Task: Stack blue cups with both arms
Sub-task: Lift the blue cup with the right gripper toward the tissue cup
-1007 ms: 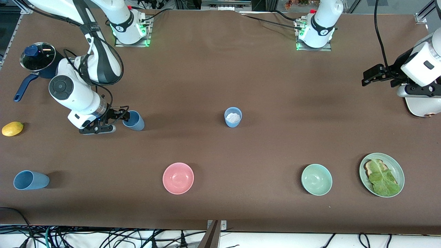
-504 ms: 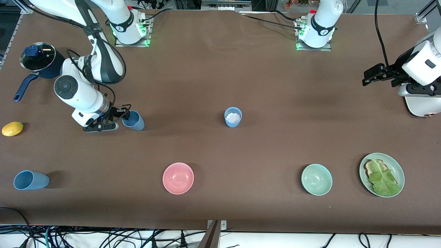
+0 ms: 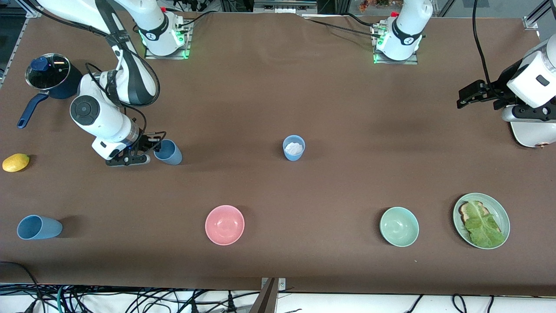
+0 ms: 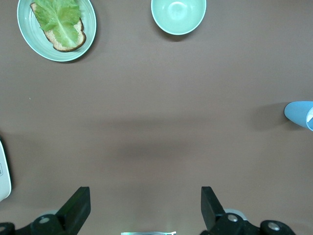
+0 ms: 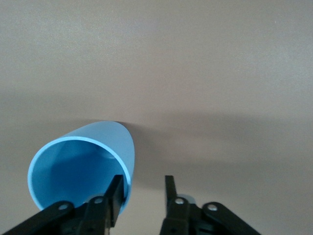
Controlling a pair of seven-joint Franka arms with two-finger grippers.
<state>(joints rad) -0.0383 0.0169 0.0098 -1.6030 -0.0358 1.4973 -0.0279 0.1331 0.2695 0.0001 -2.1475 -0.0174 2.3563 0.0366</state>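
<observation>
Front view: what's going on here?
The right pincer straddles the wall of a blue cup toward the right arm's end of the table, one finger inside and one outside, not yet clamped. The white-filled cup mid-table and the third cup, nearer the camera, sit untouched. The left pincer waits open, in the air.

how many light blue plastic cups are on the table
3: one light-blue plastic cup at the right gripper, one holding white stuff mid-table, one on its side nearest the camera, below the lemon.
</observation>
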